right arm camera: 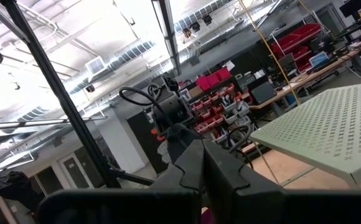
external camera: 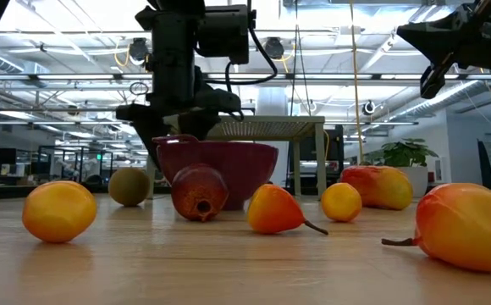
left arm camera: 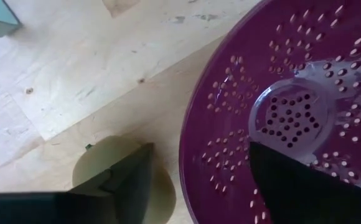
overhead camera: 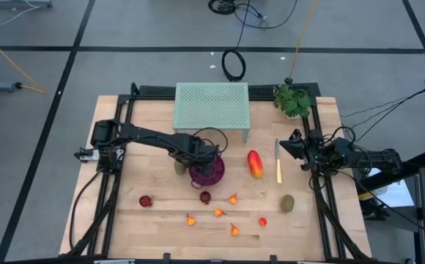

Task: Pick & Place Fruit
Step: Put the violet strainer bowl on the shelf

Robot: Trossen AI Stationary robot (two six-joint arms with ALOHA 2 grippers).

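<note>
The left gripper point(overhead camera: 200, 163) hangs low over the rim of the purple perforated bowl point(overhead camera: 211, 174), its two dark fingers parted and straddling that rim: one finger point(left arm camera: 305, 186) sits inside over the bowl's holed floor, the other point(left arm camera: 131, 186) outside, above a dull brown-green oval fruit point(left arm camera: 93, 174) that lies on the pale wooden table point(left arm camera: 75, 74) just beside the bowl's wall. Nothing is clamped between the fingers. By my reading the step in hand is a grasp on the bowl's rim, already lined up and now closing; if the oval were the target, the next move would call for shifting the gripper sideways off the rim so both fingers flank the fruit before closing. The oval looks smooth and matte and may roll; the bowl's wall is thin, hard and glossy. Farther from this gripper lie a red-orange oblong fruit point(overhead camera: 255, 163), a dark red ball point(overhead camera: 205, 196), and small orange pear-shaped pieces point(overhead camera: 218, 213) with stems, all slick plastic by the look. The right gripper point(overhead camera: 294, 143) waits raised at the table's far side, fingers closed on nothing.
</note>
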